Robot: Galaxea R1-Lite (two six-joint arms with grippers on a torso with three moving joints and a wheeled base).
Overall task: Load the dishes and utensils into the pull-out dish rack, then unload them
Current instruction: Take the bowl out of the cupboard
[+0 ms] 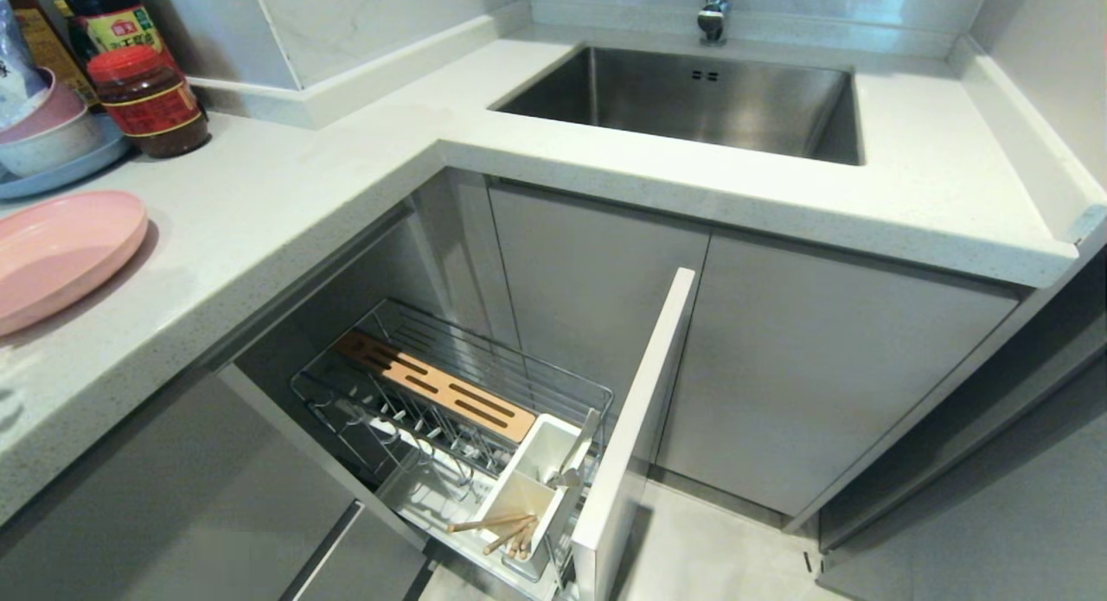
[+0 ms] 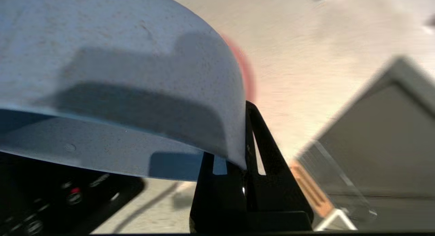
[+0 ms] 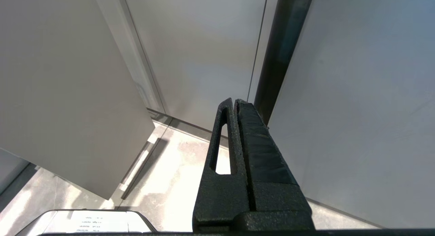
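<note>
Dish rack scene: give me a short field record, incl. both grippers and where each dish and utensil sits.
rack: pull-out dish rack pulled out, plate dividers bare
utensil box: white utensil box holds chopsticks in the near cell, metal utensils in the far cell
pink plate: pink plate on the countertop, left of the rack
bowl: pale blue-grey bowl clamped by its rim
left gripper: left gripper shut on the bowl, outside the head view
right gripper: right gripper shut, empty, parked beside cabinet doors

Chrome wire rack [image 1: 450, 385] (white plastic box [image 1: 532, 480]), wooden chopsticks [image 1: 502, 532].
</note>
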